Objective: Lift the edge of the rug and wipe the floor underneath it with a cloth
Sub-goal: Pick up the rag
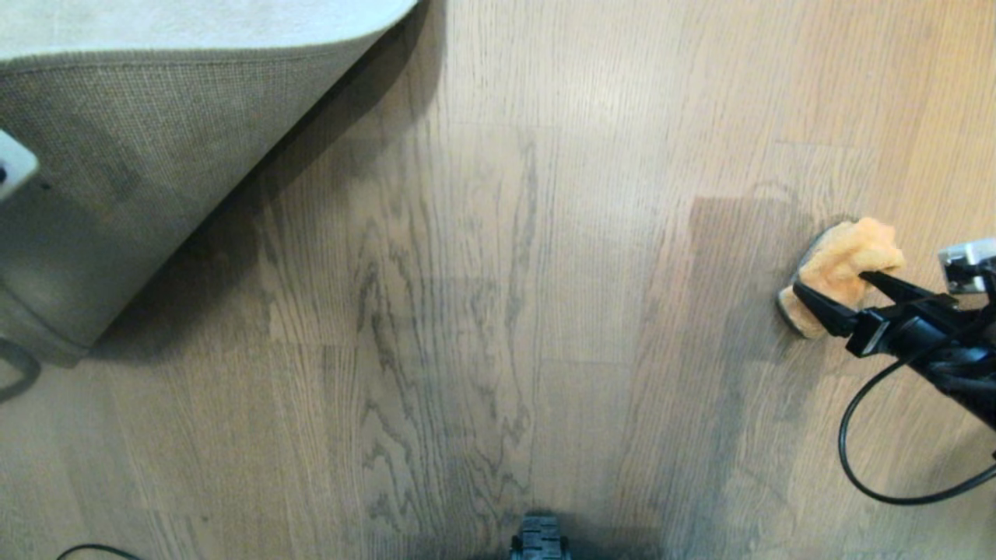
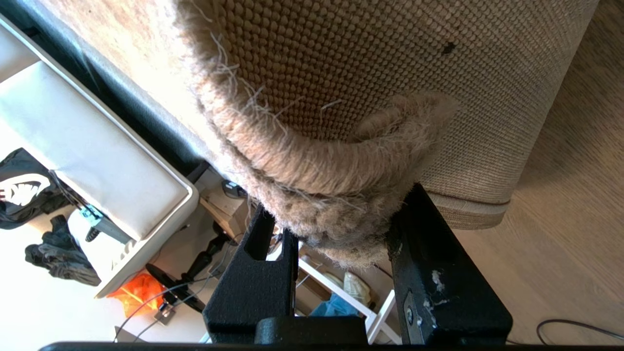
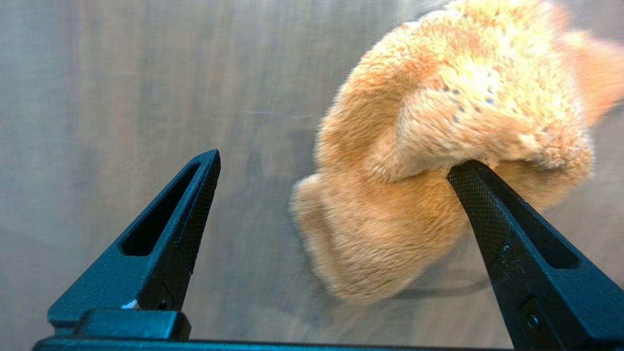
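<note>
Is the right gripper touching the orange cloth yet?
Touching. In the right wrist view one finger of the open right gripper presses into the cloth; the other finger stands clear.

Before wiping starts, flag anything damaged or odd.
The grey-beige rug edge, clamped in the left gripper, is frayed, with loose threads along its binding, and its tan woven backing has a small dark hole. Nothing else stands out.

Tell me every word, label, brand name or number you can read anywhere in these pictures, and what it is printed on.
No readable text in any view.
Black garment on the white furniture beyond the lifted rug, left wrist view: a white printed shape, not legible as letters.
Rug edge, floor, cloth: no label or marking.
Left hand and right hand: plain black fingers, no brand or number.
</note>
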